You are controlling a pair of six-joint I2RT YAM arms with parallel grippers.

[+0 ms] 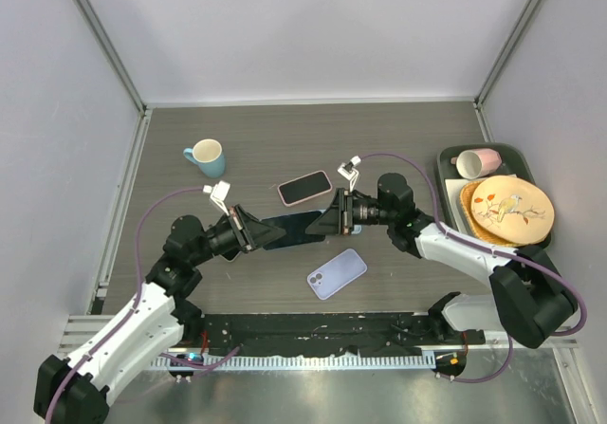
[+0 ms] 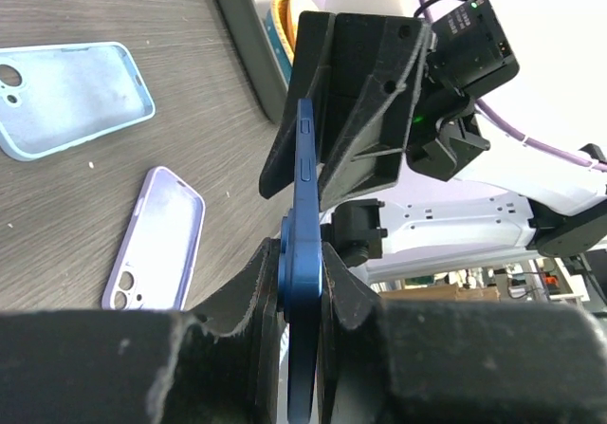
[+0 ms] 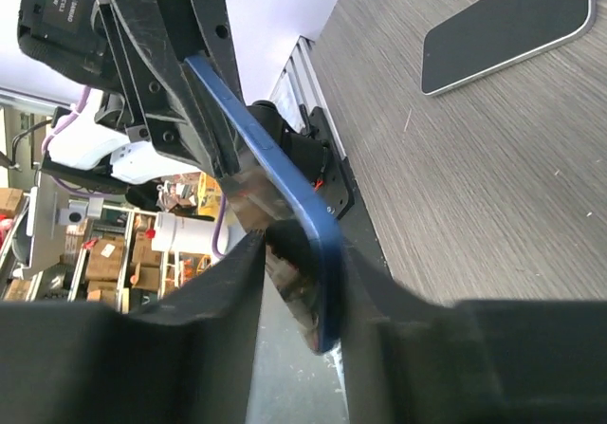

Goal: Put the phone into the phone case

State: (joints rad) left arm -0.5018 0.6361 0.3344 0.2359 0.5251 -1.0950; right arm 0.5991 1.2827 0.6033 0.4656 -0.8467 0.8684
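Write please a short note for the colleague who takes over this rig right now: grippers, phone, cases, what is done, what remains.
Left gripper: shut on one end of the blue phone, which is held off the table.
Right gripper: jaws around the phone's other end; a firm grip cannot be told.
Cases: the lavender case and the light blue case lie empty on the table.
Done: phone picked up.
Left: seat it in a case.
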